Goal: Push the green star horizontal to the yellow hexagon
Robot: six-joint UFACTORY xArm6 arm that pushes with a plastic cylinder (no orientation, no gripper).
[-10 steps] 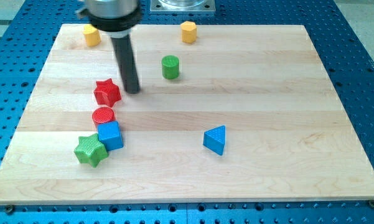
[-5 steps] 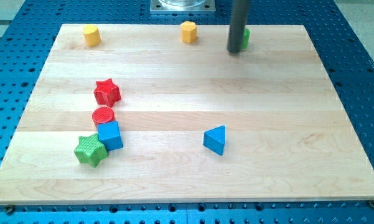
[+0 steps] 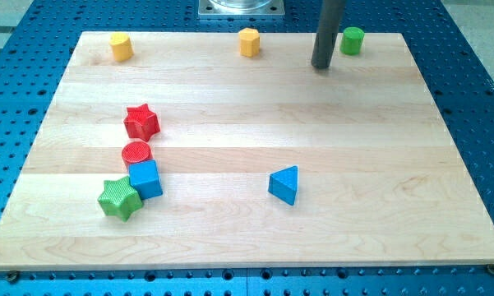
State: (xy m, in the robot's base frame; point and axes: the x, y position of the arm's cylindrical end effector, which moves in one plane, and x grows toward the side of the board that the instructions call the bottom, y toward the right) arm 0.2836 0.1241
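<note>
Our rod (image 3: 327,33) stands nearly upright at about one o'clock in the view, running off the top edge; my tip (image 3: 320,66) rests low, touching nothing.

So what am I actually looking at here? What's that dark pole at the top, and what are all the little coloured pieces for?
This is one camera looking down at a wooden board on a blue perforated table. The dark pole is the end of a robot arm. It has no hand and holds nothing; it only slides my tip along the board to push blocks.

My tip is near the view's top right, just left of the green cylinder, with a small gap between them.

Along the top edge also sit a yellow hexagon and a second yellow block. At the lower left, a red star, a red cylinder, a blue cube and the green star cluster together. A blue triangle sits alone near the middle.
</note>
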